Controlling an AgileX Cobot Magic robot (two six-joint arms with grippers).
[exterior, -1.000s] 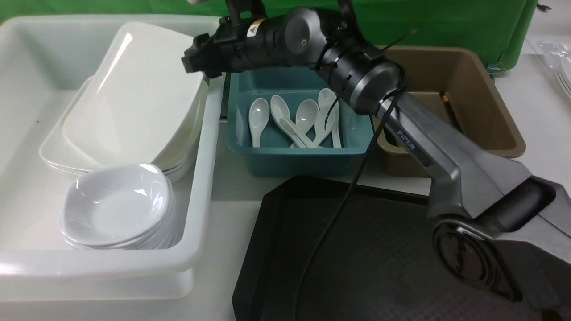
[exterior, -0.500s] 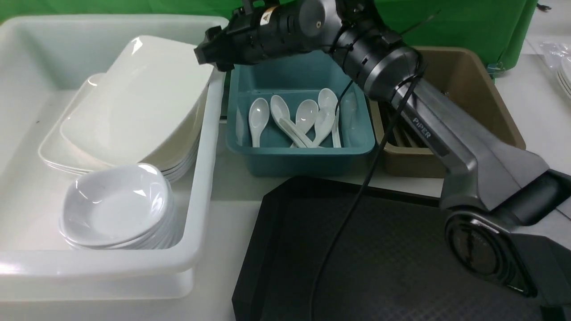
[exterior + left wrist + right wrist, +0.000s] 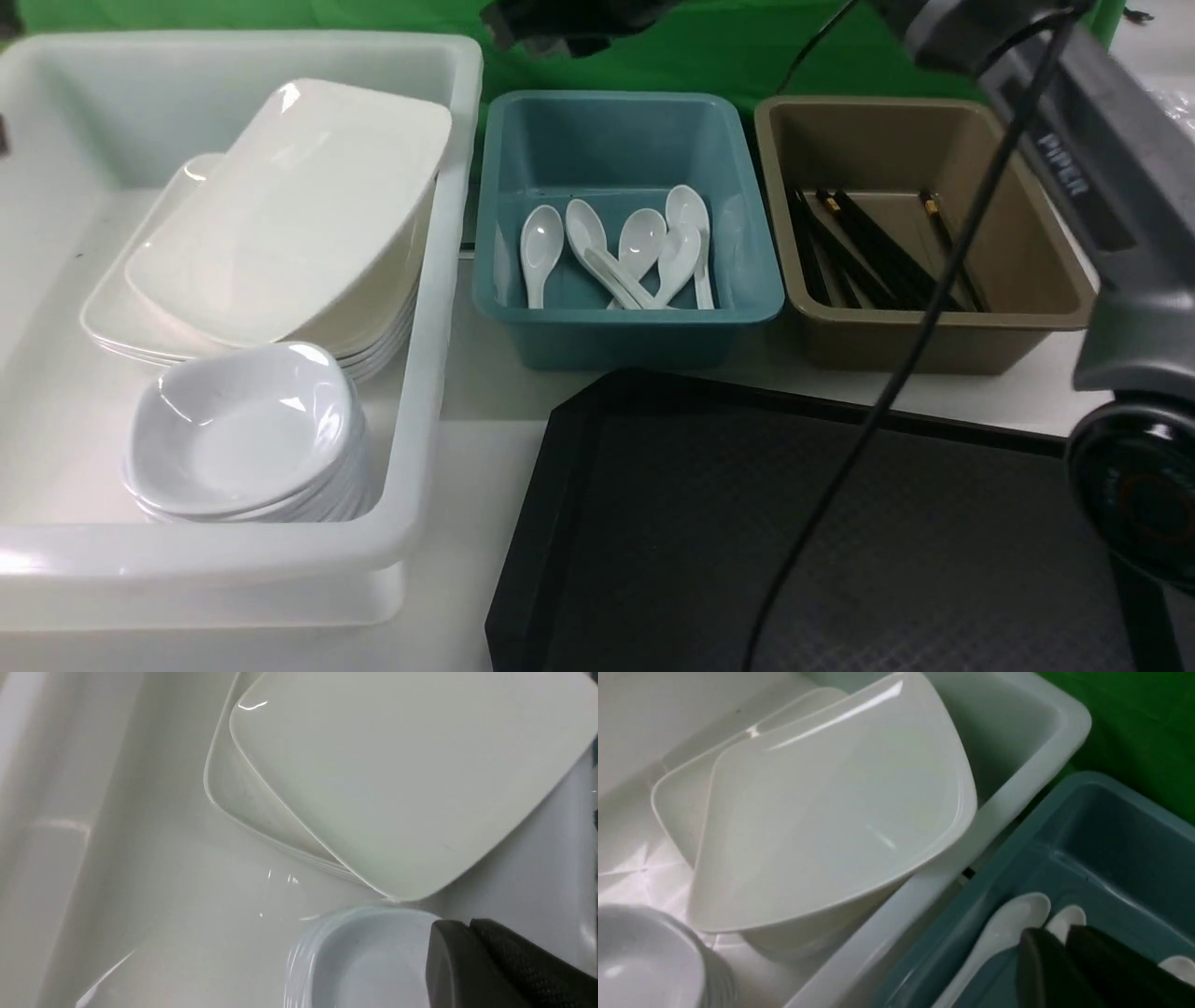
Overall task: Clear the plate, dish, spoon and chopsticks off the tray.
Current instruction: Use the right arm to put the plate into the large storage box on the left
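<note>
The black tray lies at the front with nothing on it in view. The top plate rests tilted on a stack of plates in the white tub, its far edge against the tub wall; it also shows in the left wrist view and the right wrist view. A stack of small dishes sits in front of it. Several spoons lie in the teal tub, chopsticks in the brown tub. My right gripper is shut and empty, raised high. My left gripper is shut and empty above the dishes.
The teal tub and brown tub stand side by side behind the tray. The right arm crosses the right side, with its cable hanging over the tray. A green backdrop stands behind the tubs.
My right gripper has lifted up and away from the plate's edge, clear of the teal tub. The plate has dropped lower and now rests on the stack.
</note>
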